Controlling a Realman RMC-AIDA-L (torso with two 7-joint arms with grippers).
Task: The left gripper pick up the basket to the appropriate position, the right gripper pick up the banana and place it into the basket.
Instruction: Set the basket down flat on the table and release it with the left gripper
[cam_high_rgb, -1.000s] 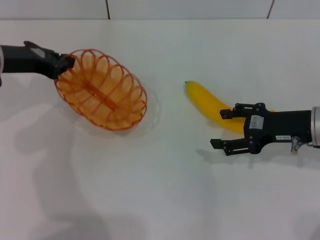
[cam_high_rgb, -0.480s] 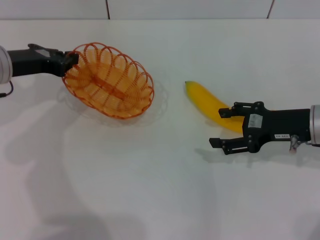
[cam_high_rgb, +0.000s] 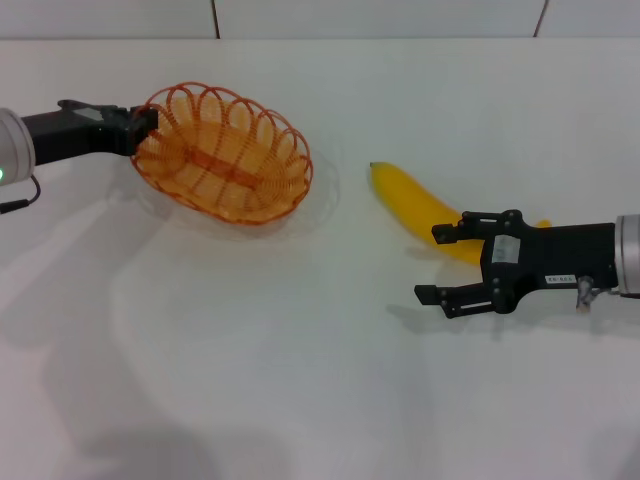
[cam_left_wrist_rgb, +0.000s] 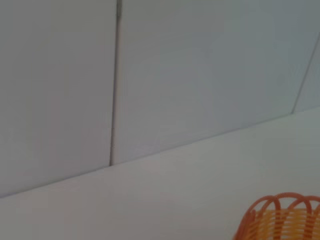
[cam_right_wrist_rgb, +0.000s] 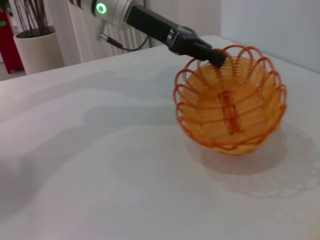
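Basket (cam_high_rgb: 222, 153) rim in left end effector (cam_high_rgb: 143, 124)

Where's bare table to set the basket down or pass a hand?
Free: the wide strip between the basket and the banana, plus all the near table in front of both. Crowded: the right side, where the open right hand hovers over the banana, and the far left, where the left hand grips the basket's rim.
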